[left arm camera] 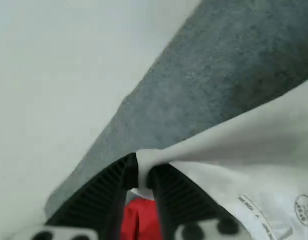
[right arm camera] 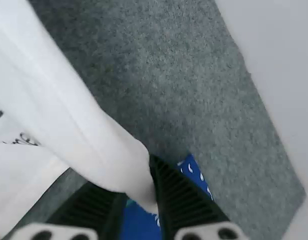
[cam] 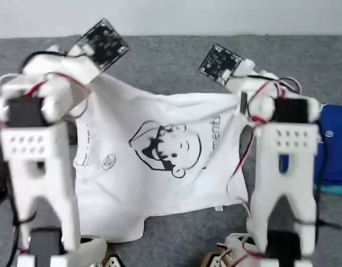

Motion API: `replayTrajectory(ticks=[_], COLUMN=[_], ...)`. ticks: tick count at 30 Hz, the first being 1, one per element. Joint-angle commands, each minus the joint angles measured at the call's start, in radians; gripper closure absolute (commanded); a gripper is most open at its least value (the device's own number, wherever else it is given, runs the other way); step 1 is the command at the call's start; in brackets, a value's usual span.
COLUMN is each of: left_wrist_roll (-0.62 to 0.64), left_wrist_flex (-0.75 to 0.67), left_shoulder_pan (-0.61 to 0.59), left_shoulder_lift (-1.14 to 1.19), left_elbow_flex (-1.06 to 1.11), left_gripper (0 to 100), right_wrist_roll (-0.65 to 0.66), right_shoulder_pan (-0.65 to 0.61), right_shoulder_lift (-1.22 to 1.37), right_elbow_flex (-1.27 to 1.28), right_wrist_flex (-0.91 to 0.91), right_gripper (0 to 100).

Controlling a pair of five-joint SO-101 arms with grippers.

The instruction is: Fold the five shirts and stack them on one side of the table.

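Shirt (cam: 159,189), white, printed front seen overhead, pinched by left gripper (left arm camera: 142,174), right gripper (right arm camera: 136,184).

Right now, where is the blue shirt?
In the high view the blue shirt lies on the grey mat at the table's right edge, with the right arm between it and the spread white shirt.

Bright, even room light, soft, coming from above, no hard glare anywhere. White shirt (cam: 159,178) runs close to washed out, its folds barely shaded. Thin soft shadow under its hem on the grey mat (cam: 176,61). On the wrists, left gripper (left arm camera: 142,169) and right gripper (right arm camera: 131,185) sit dark in their own shade (ribs on the fingers readable all the same). Pale surface (cam: 171,16) past the mat glows flat and featureless
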Motion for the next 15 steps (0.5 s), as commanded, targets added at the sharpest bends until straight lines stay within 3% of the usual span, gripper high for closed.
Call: replayTrajectory(ticks=[1, 12, 15], left_wrist_roll=[-0.011, -0.083, -0.109], left_wrist_flex=[-0.178, -0.572, -0.652], left_shoulder_pan=[0.009, 0.000, 0.000], left_shoulder_lift=[0.100, 0.440, 0.493], left_elbow_flex=[0.024, 0.019, 0.004], left_gripper=[99, 99, 99], right_wrist_roll=[0.009, 0.017, 0.115], right_shoulder_pan=[-0.012, 0.033, 0.036], right_shoulder_lift=[0.113, 0.484, 0.572], right_elbow_flex=[-0.002, -0.005, -0.005], right_wrist_flex=[-0.208, -0.862, -0.981], right_gripper=[98.8, 98.8, 98.8])
